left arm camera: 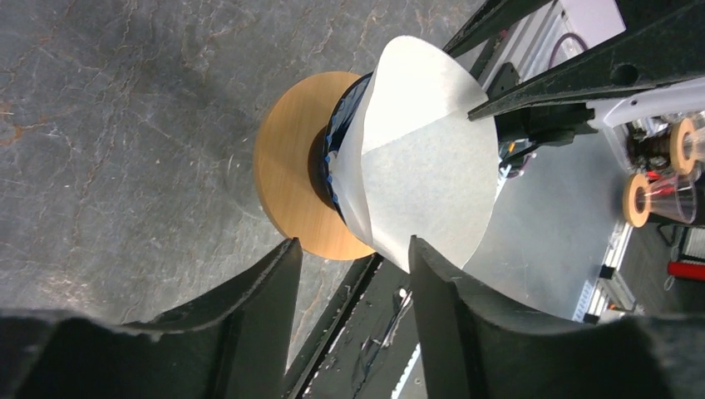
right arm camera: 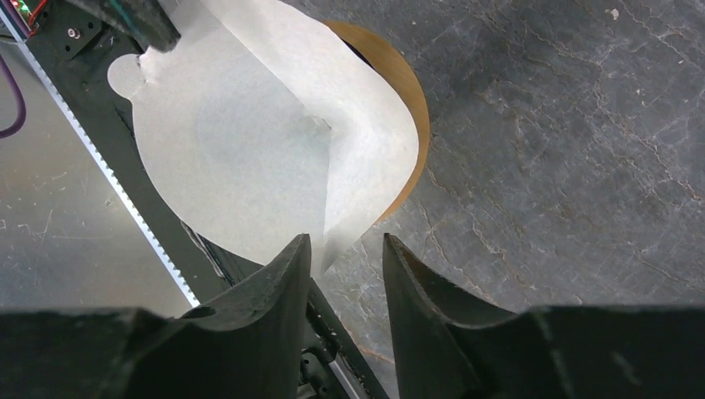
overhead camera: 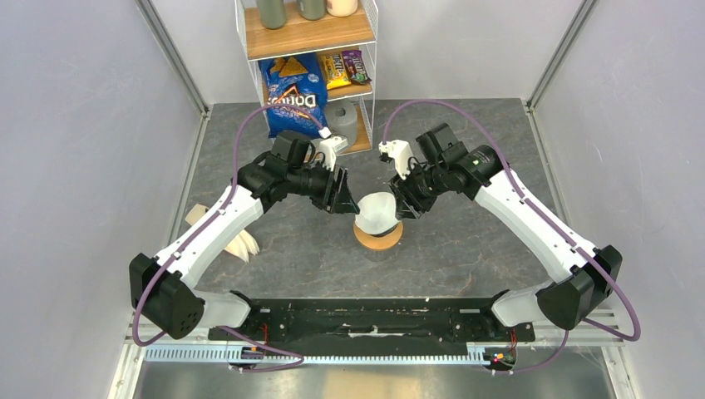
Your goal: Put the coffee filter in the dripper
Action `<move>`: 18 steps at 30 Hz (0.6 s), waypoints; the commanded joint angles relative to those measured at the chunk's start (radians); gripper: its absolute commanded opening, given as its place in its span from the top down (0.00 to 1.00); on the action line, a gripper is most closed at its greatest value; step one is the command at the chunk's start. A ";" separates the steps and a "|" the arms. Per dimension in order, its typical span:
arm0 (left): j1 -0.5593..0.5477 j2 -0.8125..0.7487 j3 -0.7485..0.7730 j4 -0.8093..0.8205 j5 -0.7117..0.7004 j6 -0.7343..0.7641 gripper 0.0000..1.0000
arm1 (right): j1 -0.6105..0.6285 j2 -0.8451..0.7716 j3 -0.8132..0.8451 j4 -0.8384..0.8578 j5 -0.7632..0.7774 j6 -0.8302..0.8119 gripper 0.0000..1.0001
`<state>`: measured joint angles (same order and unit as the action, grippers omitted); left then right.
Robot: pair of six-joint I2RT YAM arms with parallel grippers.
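The white coffee filter stands as an opened cone with its point down in the dark blue dripper. The dripper rests on a round wooden ring, and the paper hides most of it. My left gripper is at the filter's left side and open. In the left wrist view one fingertip overlaps the paper's edge, with a bit of the paper just between the tips of the left gripper. My right gripper is at the filter's right side. The right gripper is open too. A corner of the filter dips just between its tips.
A wire shelf at the back holds a Doritos bag, candy bags and a grey canister. A bundle of cream paper filters lies at the left beside my left arm. The black base rail runs along the near edge.
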<state>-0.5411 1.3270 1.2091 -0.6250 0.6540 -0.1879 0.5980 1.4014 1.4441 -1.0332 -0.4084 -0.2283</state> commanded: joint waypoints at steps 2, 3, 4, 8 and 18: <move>-0.006 -0.004 0.055 -0.026 -0.035 0.055 0.29 | -0.003 -0.025 0.051 0.024 -0.017 0.005 0.52; -0.005 -0.007 0.065 -0.036 -0.044 0.059 0.23 | -0.004 -0.029 0.061 0.024 -0.019 0.009 0.49; -0.004 -0.011 0.077 -0.045 -0.052 0.065 0.19 | -0.003 -0.037 0.071 0.025 -0.022 0.014 0.46; 0.030 -0.020 0.144 -0.108 -0.074 0.074 0.10 | -0.004 -0.082 0.095 0.063 -0.018 0.039 0.33; 0.288 -0.068 0.372 -0.269 0.045 0.090 0.07 | -0.069 -0.199 0.144 0.204 0.066 0.141 0.04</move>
<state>-0.3340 1.2808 1.4525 -0.7872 0.6575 -0.1501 0.5720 1.2411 1.5421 -0.9207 -0.4015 -0.1486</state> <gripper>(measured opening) 0.922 0.933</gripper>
